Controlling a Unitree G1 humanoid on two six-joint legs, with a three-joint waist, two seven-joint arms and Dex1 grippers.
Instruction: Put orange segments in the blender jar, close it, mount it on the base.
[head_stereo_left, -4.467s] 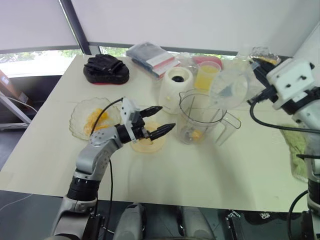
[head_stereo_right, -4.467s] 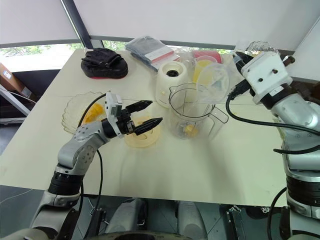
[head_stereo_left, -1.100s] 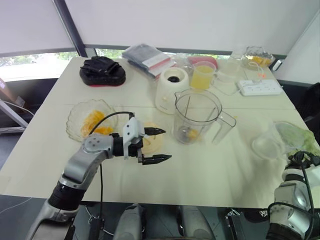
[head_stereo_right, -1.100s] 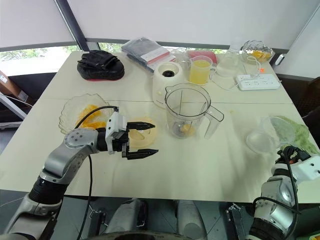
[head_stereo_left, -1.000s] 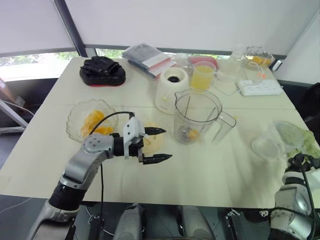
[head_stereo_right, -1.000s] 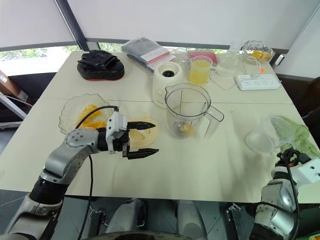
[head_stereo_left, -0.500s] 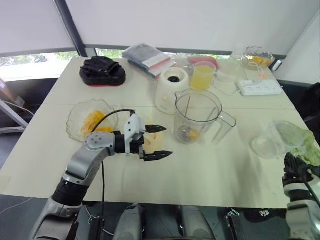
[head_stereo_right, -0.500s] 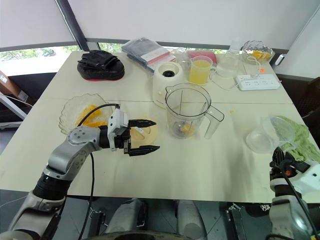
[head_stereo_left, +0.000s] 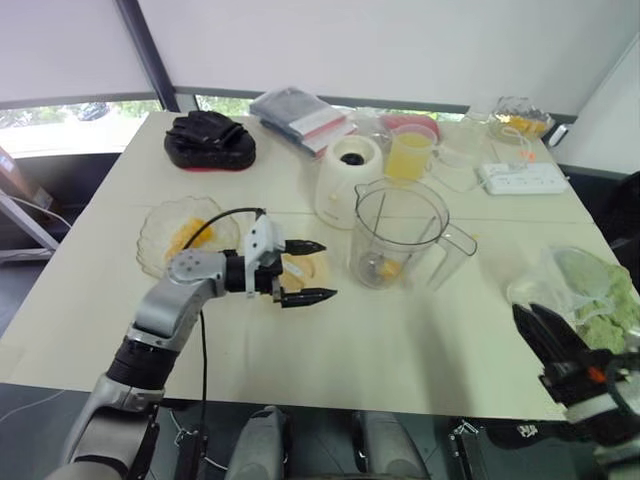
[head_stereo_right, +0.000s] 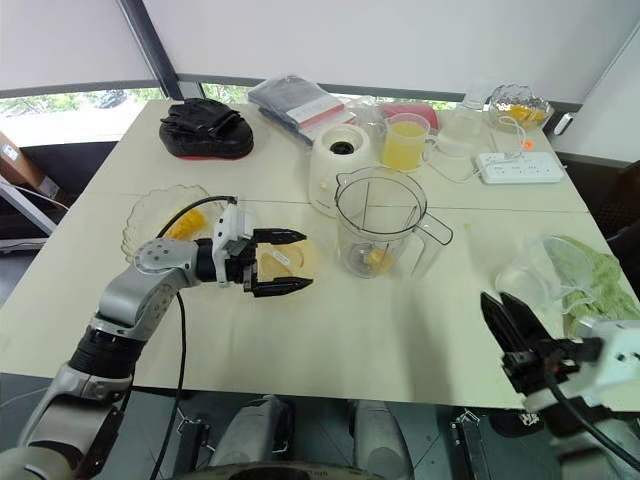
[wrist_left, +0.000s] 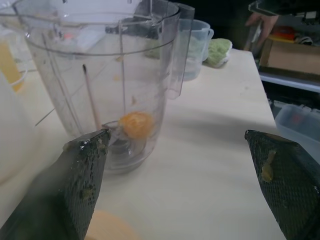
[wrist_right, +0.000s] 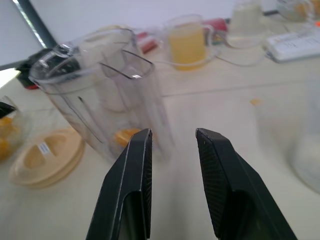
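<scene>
Jar (head_stereo_left: 398, 225) holds one orange segment (wrist_left: 136, 124); left end effector (head_stereo_left: 328, 269) and right end effector (wrist_right: 172, 134) gape empty.

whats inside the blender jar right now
One orange segment lies at the bottom of the blender jar. Nothing else shows in it; the spot under the segment is hidden.

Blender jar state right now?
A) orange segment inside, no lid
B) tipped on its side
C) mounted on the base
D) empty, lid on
A: an orange segment sits at the bottom of the upright, open blender jar, and the yellow lid lies beside it.
</scene>
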